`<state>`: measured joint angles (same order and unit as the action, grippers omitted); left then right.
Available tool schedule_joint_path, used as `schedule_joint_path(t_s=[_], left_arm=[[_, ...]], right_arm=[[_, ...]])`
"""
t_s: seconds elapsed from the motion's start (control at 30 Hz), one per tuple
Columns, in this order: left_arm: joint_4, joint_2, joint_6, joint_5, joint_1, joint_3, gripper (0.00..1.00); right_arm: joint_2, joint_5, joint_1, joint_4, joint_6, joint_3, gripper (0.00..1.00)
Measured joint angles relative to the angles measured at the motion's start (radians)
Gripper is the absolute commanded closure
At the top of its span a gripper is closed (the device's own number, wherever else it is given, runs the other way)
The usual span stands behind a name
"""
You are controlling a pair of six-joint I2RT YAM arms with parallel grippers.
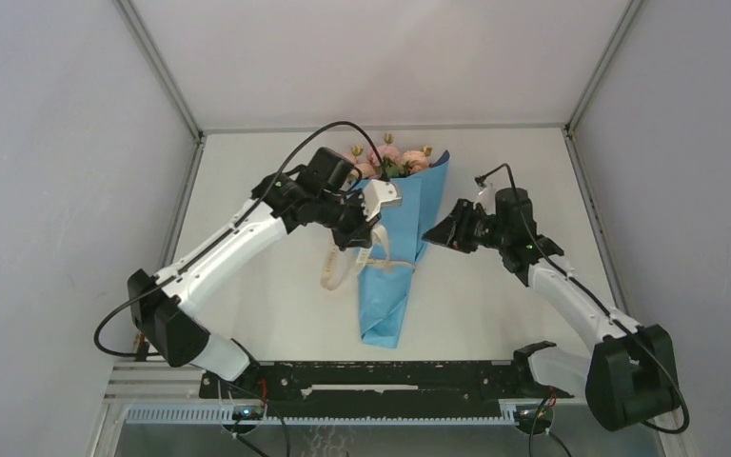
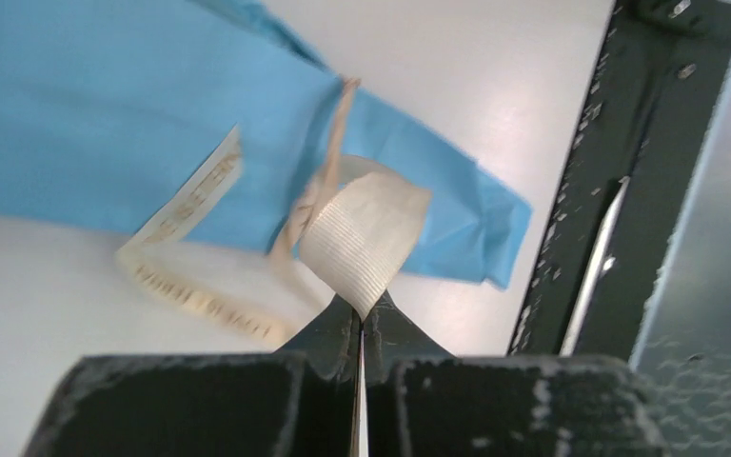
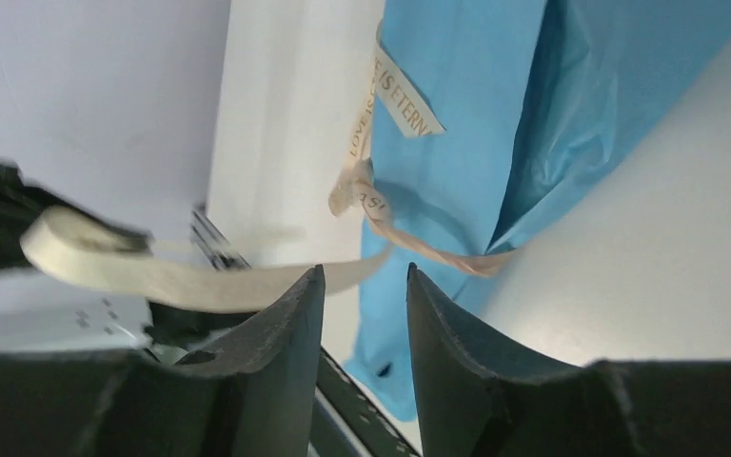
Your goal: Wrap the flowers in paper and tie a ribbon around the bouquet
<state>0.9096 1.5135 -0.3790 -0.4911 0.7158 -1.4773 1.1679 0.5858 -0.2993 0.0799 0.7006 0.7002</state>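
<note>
On the white tabletop (image 1: 276,314) lies the bouquet (image 1: 385,305), a long cone of light blue paper (image 1: 414,214). Its narrow folded tip points toward the black rail (image 1: 381,376) at the near edge. Its wide mouth faces the far wall, where the pale pink flowers (image 1: 395,160) with small green leaves show. The cream-beige ribbon (image 1: 327,278), a narrow flat strip printed with lettering, circles the cone about its middle. It gathers in a knot at the cone's left edge and spills in loops onto the tabletop just left of the paper.

The left gripper (image 1: 365,240) hangs over the left edge of the cone, above the knot. Its jaws are pressed together on a strand of the ribbon. In the left wrist view the woven strip curls up out of the closed tips and runs on toward the band on the paper.

The right gripper (image 1: 428,233) sits just right of the cone, level with the tied band and pointing at it. Its jaws stand partly apart and hold nothing. In the right wrist view a strand of ribbon stretches from the left toward the knot, passing just beyond the tips of the parted jaws. Whether it touches them cannot be told.
</note>
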Motion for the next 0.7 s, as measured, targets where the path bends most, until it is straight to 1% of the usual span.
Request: schedule_joint_path(t_s=[0.07,0.13,0.2,0.3,0.4,0.47,0.7], left_arm=[[0.064,-0.023,-0.055,0.064,0.0,-0.04,1.0],[0.12,-0.033,-0.094,0.112,0.0,-0.061,1.0],[0.161,-0.03,-0.121,0.148,0.0,-0.084,1.0],[0.199,-0.022,-0.138,0.17,0.0,-0.119,1.0],[0.21,-0.021,-0.144,0.175,0.0,-0.145,1.0],[0.211,-0.021,-0.144,0.177,0.0,-0.155,1.0],[0.212,-0.02,-0.141,0.177,0.0,-0.156,1.0]], right_arm=[[-0.045,0.039,0.024,0.041,-0.098,0.0,0.5],[-0.096,0.069,0.019,0.049,-0.192,0.0,0.46],[-0.146,0.076,-0.021,0.021,-0.29,-0.002,0.41],[-0.186,0.066,-0.118,-0.098,-0.416,-0.018,0.38],[-0.143,0.075,-0.205,-0.235,-0.504,-0.021,0.33],[-0.097,0.079,-0.237,-0.295,-0.534,-0.022,0.31],[0.043,0.058,-0.322,-0.43,-0.56,-0.036,0.3]])
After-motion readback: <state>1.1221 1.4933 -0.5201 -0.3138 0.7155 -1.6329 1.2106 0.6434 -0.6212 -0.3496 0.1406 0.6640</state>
